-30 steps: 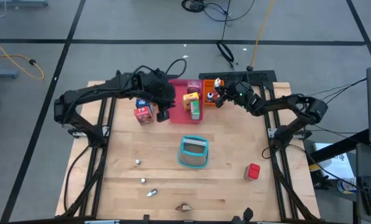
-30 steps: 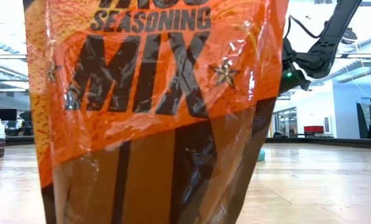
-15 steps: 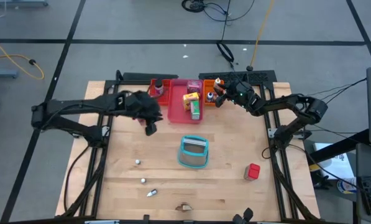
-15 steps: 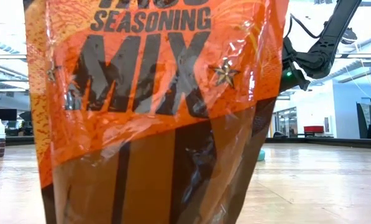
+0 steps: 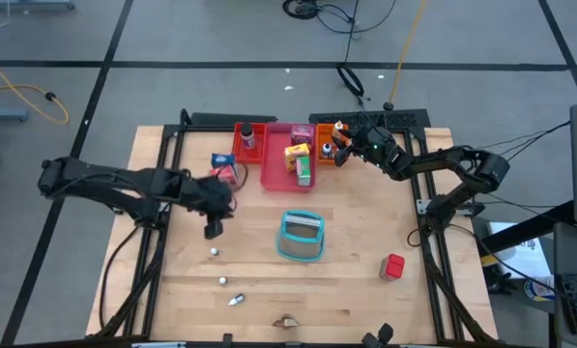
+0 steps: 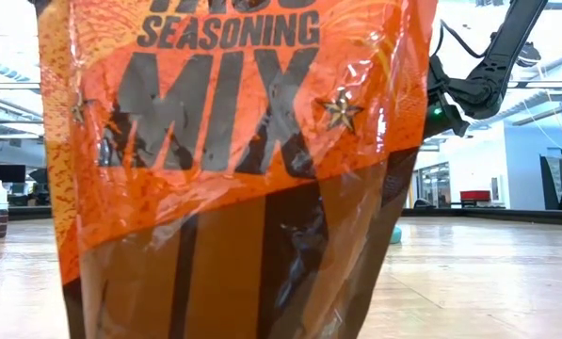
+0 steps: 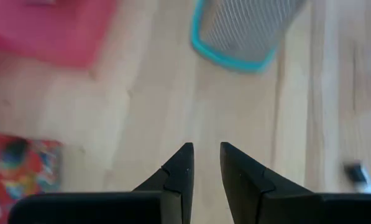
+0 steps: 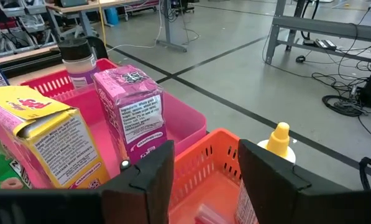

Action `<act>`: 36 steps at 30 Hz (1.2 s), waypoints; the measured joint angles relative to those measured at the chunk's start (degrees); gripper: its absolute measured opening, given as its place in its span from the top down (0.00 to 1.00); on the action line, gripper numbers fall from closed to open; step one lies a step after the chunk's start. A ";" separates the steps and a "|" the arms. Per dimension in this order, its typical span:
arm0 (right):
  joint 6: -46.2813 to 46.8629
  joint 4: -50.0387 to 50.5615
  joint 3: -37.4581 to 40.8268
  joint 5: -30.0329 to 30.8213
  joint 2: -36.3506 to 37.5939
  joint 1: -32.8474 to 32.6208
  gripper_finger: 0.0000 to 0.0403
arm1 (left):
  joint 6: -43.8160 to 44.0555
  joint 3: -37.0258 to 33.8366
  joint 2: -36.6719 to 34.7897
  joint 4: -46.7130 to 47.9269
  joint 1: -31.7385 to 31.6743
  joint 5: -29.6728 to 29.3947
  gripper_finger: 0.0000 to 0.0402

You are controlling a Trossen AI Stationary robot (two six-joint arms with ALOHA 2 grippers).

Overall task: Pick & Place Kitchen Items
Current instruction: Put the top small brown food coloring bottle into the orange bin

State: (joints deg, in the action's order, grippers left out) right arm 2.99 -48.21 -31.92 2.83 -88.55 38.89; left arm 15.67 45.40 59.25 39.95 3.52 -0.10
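The left gripper (image 5: 212,228) hangs over bare table with its fingers (image 7: 179,174) a narrow gap apart and nothing between them; the red-blue carton (image 5: 226,170) lies just behind it toward the trays, and a small white ball (image 5: 214,251) sits near in front of it. That carton should be light and stiff but thin-walled, so I would take it across its flat sides, not the corners, with a gentle squeeze. The balls and caps (image 5: 223,280) near the front edge look prone to roll or squirt out (a centred pinch from straight above suits them best). The right gripper (image 5: 343,147) hovers over the orange tray (image 8: 201,165), fingers apart and empty; just beyond them stands an orange bottle (image 8: 275,140), smooth and round, probably best gripped at the body below the cap. The pink tray (image 5: 274,172) beside that hand holds a yellow-pink carton (image 8: 45,140), a purple carton (image 8: 132,106) and a green one (image 5: 304,174); the red tray (image 5: 238,147), farther from it, holds a small jar (image 5: 248,138). The teal basket (image 5: 301,237) lies tipped mid-table with nothing visible in it. A red cube (image 5: 393,266) sits well apart from both hands.
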 joint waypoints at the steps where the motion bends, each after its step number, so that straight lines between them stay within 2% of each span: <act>1: 0.00 0.00 0.00 -0.03 0.00 0.00 0.57 | 0.73 -0.57 0.00 0.44 1.09 -0.01 0.81; 13: 0.03 0.01 0.00 -0.07 0.00 0.00 0.57 | 15.97 -6.73 -0.03 -2.49 14.45 -3.04 0.81; 20: 0.04 0.02 0.00 -0.09 0.00 0.00 0.57 | 20.73 -8.28 -0.03 -6.88 20.40 -3.05 0.81; 28: 1.09 0.02 0.00 -0.09 0.00 0.00 0.57 | 26.58 -8.45 -0.03 -6.77 22.65 -7.02 0.81; 36: 1.09 0.24 0.00 -0.11 0.00 0.00 0.57 | 29.47 -8.45 0.17 -3.99 22.97 -7.65 0.77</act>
State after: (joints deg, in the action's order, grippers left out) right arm 4.08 -47.97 -31.92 2.72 -88.55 38.89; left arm 45.15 36.95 59.42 35.97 26.49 -7.75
